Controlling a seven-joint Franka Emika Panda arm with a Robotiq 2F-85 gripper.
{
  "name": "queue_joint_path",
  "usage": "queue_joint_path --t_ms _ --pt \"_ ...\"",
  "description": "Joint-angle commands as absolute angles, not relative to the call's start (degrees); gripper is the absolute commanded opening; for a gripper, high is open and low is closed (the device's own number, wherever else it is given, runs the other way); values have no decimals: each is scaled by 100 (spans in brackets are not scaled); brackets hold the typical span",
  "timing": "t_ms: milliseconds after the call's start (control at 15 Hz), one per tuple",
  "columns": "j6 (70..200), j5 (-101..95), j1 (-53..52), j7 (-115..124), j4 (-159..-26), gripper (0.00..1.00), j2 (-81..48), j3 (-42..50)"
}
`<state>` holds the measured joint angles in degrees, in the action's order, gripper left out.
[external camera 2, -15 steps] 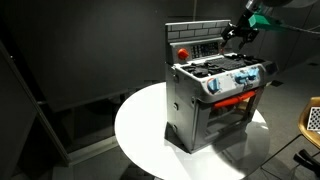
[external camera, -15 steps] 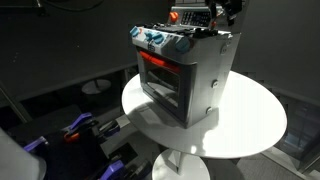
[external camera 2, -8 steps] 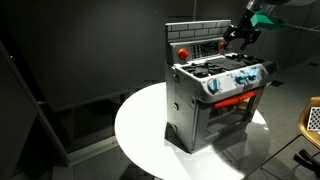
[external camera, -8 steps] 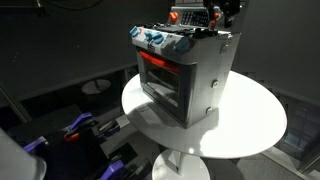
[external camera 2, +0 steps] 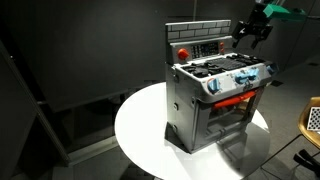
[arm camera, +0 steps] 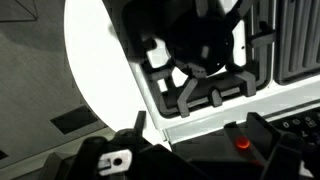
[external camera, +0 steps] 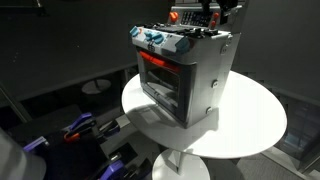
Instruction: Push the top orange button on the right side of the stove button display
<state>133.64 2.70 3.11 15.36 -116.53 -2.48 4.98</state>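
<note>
The silver-grey toy stove [external camera: 185, 80] with a red-orange door handle stands on a round white table in both exterior views [external camera 2: 215, 100]. Its stove button display [external camera 2: 204, 47] is a small dark panel on the brick-patterned back wall, also at the top of an exterior view [external camera: 186, 16]. My gripper [external camera 2: 250, 28] hovers just right of and above the display, apart from it, also seen from the other side [external camera: 218, 9]. In the wrist view its dark fingers [arm camera: 195, 162] look apart, with a small orange button [arm camera: 241, 142] between them. The black burner grates [arm camera: 205, 60] lie above.
The round white table [external camera: 250, 125] carries the stove, with bare rim around it [external camera 2: 140, 130]. Blue-and-white knobs [external camera 2: 240, 80] line the stove's top front edge. A large red button [external camera 2: 183, 52] sits left of the display. The surroundings are dark.
My gripper has risen slightly and drawn back from the display panel. The stove has not moved.
</note>
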Motion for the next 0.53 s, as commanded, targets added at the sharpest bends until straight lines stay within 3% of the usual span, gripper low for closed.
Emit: queue_joint_path --t_ms 0,467 --pt "12842 239 392 1260 -11881 100 183 512" --pt "12627 265 437 1181 -11888 100 234 504"
